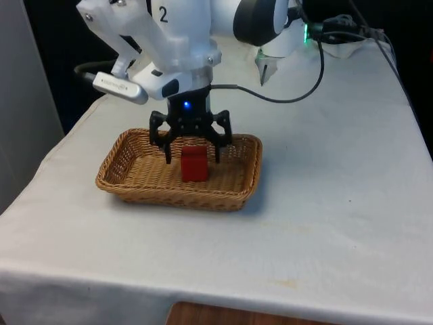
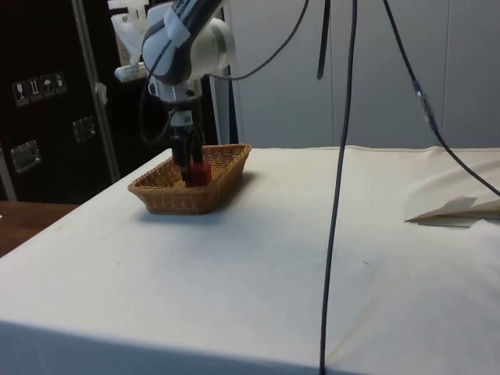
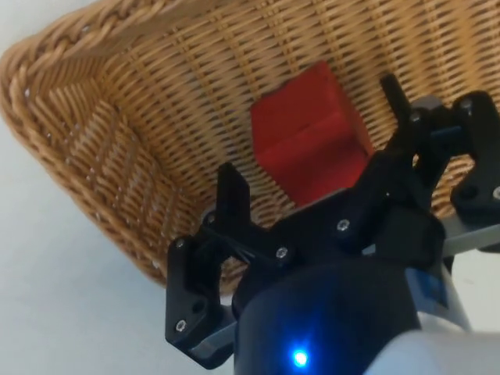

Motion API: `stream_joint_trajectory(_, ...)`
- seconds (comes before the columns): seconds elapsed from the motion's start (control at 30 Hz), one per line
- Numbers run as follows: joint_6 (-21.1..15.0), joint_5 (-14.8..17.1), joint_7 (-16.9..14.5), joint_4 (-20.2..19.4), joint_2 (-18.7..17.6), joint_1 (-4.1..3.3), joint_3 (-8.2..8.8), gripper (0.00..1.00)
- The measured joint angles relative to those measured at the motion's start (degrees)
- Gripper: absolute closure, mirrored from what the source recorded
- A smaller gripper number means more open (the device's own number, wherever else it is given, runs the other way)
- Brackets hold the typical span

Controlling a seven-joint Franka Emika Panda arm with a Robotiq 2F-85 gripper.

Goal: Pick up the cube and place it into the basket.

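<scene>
Front view: red cube [image 1: 194, 164] standing on the woven floor of the basket [image 1: 122, 177], roughly at its middle, with the tool [image 1: 193, 160] hanging directly over it. Fingers spread wide, one either side of the cube, a visible gap on both flanks; nothing gripped. Fingertips reach down to about the level of the cube's upper half, so the tool sits low and close above the release spot.

Side view agrees: cube [image 2: 198, 173] down inside the basket [image 2: 223, 181], below the rim line for the most part, tool [image 2: 190, 166] straight above it and reaching into the basket, arm vertical.

Wrist view settles the grip question: cube [image 3: 309, 141] lying on the wicker with weave showing all round it, black fingers [image 3: 232, 205] well apart and clear of its faces, basket wall [image 3: 70, 156] curving round beyond.

Judged from this: pick done, carry done, drop done; cube resting on its own in the right container, tilted slightly but settled, no sign of it leaning on the rim. Remaining work looks small: lift straight up and clear of the basket without brushing the cube or catching the wicker edge. Main risk judged low, only a fingertip nudging the block on the way out. Basket itself sits on the white-clothed bench [image 1: 338, 223] toward the front view's left. Task close to complete.
</scene>
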State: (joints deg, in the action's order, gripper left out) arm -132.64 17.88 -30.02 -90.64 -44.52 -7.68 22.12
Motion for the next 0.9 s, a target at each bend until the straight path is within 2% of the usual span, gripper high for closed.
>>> stream_joint_trajectory(0.3,2.18,-0.17,0.0,0.0,2.29,-0.29,0.34,0.0)
stream_joint_trajectory(0.9,2.64,-0.17,0.0,0.11,3.61,-0.4,0.57,0.0)
